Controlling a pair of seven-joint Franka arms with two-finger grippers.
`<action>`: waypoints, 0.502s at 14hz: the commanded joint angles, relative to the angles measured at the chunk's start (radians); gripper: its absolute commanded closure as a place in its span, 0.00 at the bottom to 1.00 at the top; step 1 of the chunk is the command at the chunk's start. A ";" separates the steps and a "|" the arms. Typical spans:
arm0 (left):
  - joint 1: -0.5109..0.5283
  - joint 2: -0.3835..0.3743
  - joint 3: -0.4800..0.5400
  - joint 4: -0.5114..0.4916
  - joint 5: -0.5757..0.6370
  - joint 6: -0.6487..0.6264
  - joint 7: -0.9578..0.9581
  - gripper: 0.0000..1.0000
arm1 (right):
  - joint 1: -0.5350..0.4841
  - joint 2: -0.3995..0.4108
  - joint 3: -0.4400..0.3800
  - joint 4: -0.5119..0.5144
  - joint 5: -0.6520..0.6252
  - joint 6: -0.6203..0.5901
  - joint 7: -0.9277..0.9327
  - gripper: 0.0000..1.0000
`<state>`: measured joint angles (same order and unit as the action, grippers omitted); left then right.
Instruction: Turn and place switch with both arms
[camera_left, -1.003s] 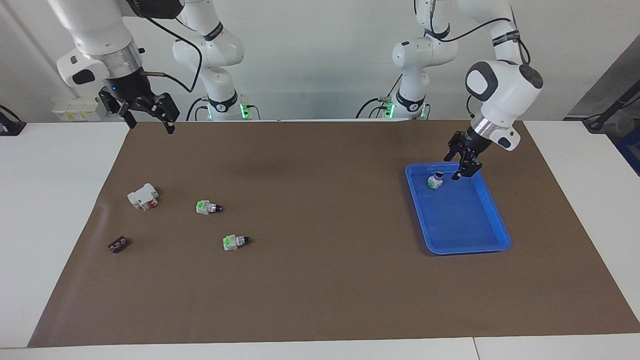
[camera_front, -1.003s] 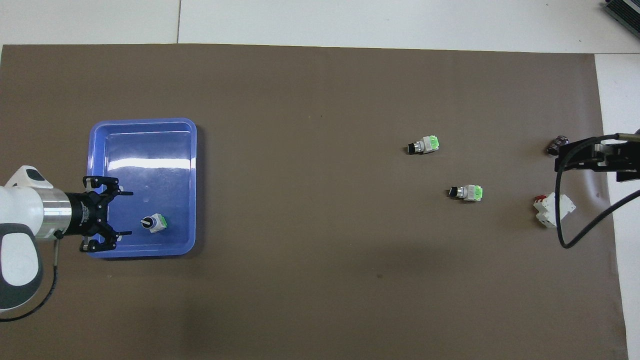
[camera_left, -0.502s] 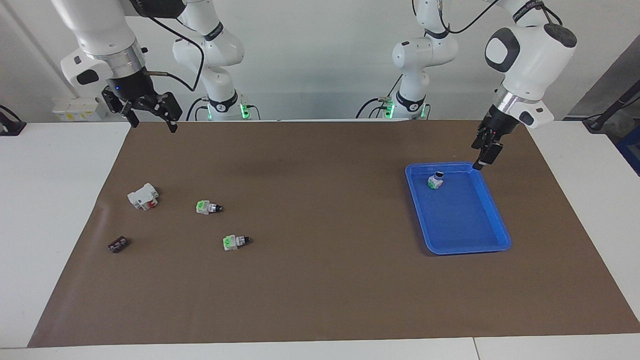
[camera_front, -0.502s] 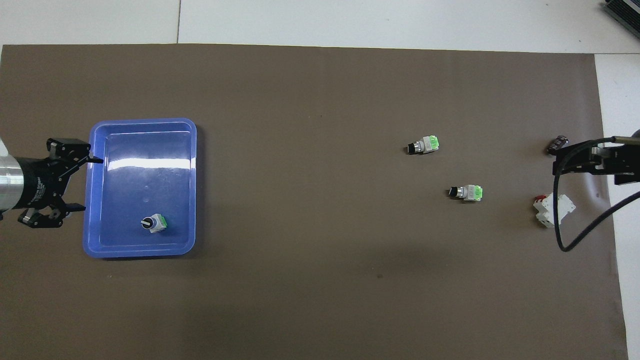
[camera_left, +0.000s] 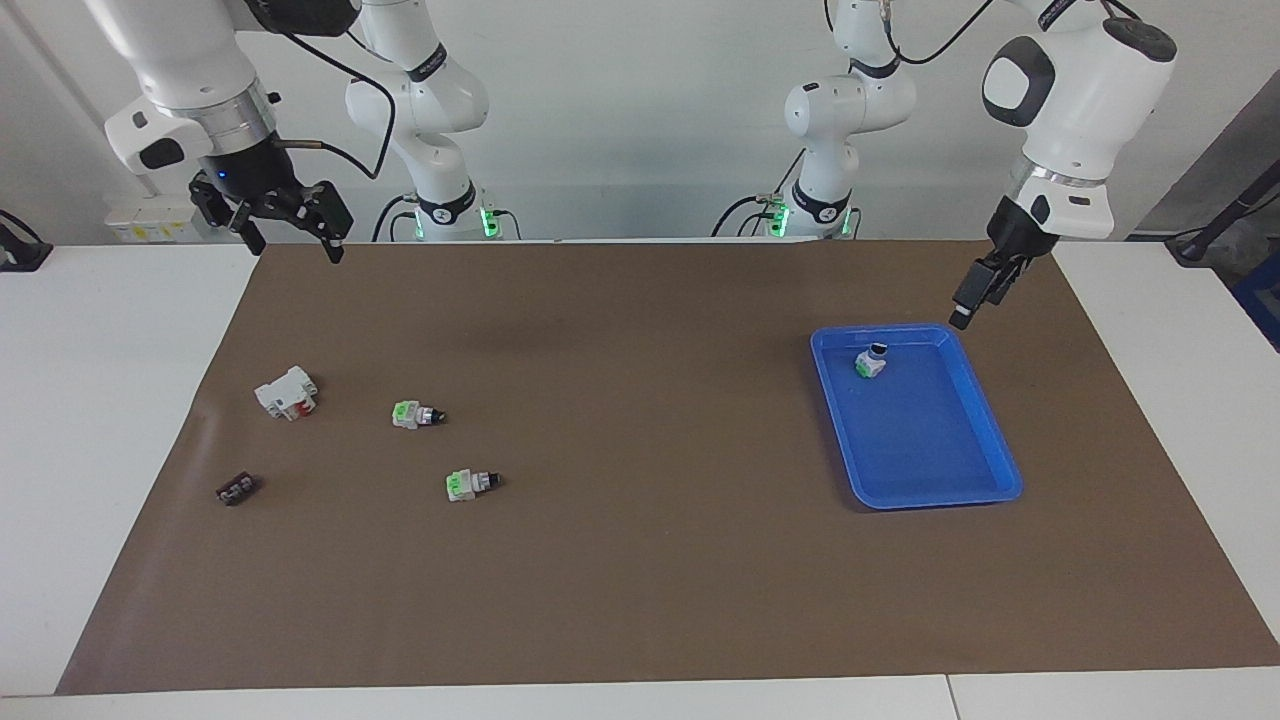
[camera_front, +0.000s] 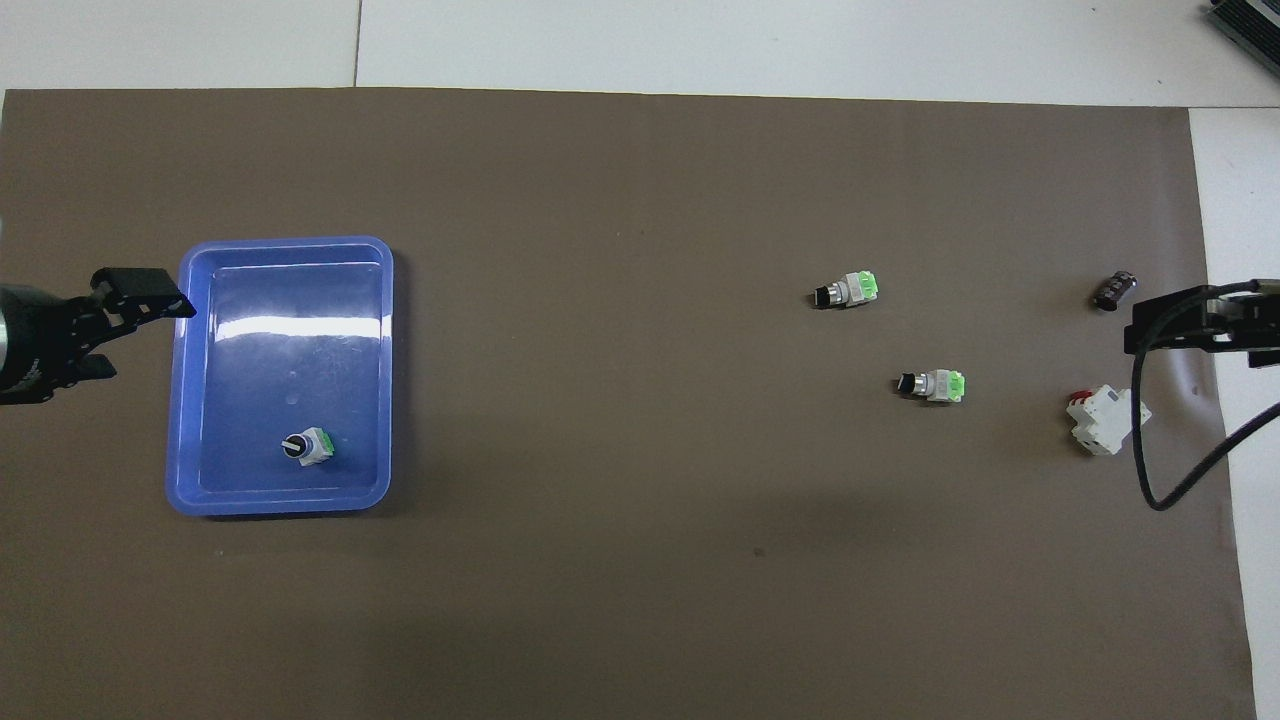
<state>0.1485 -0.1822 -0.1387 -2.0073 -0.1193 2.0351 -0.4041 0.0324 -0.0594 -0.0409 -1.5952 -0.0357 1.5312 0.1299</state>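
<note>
One switch (camera_left: 871, 361) (camera_front: 308, 446) stands in the blue tray (camera_left: 925, 450) (camera_front: 290, 350), black knob up, in the part nearest the robots. Two more switches (camera_left: 415, 414) (camera_left: 468, 484) lie on their sides on the brown mat toward the right arm's end. My left gripper (camera_left: 968, 300) (camera_front: 140, 335) hangs open and empty, raised over the mat just outside the tray's rim at the left arm's end. My right gripper (camera_left: 290, 245) is open and empty, held high over the mat's edge at the right arm's end.
A white block with a red part (camera_left: 286, 393) (camera_front: 1105, 420) and a small black cylinder (camera_left: 236, 489) (camera_front: 1114, 290) lie on the mat near the right arm's end. The brown mat (camera_left: 650, 560) covers most of the white table.
The left gripper has lifted out of the tray and drawn back past its rim, leaving the switch standing inside. The right gripper shifted slightly outward.
</note>
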 joint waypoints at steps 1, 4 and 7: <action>-0.007 0.038 0.001 0.088 0.075 -0.027 0.189 0.00 | -0.011 -0.030 0.004 -0.035 0.019 0.004 -0.016 0.00; -0.043 0.093 0.007 0.241 0.125 -0.091 0.300 0.00 | -0.012 -0.033 0.004 -0.048 0.019 0.007 -0.018 0.00; -0.066 0.168 0.014 0.416 0.127 -0.206 0.407 0.00 | -0.012 -0.033 0.004 -0.045 0.019 0.004 -0.024 0.00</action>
<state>0.1085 -0.0993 -0.1398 -1.7430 -0.0202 1.9224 -0.0729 0.0325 -0.0635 -0.0407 -1.6081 -0.0357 1.5312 0.1292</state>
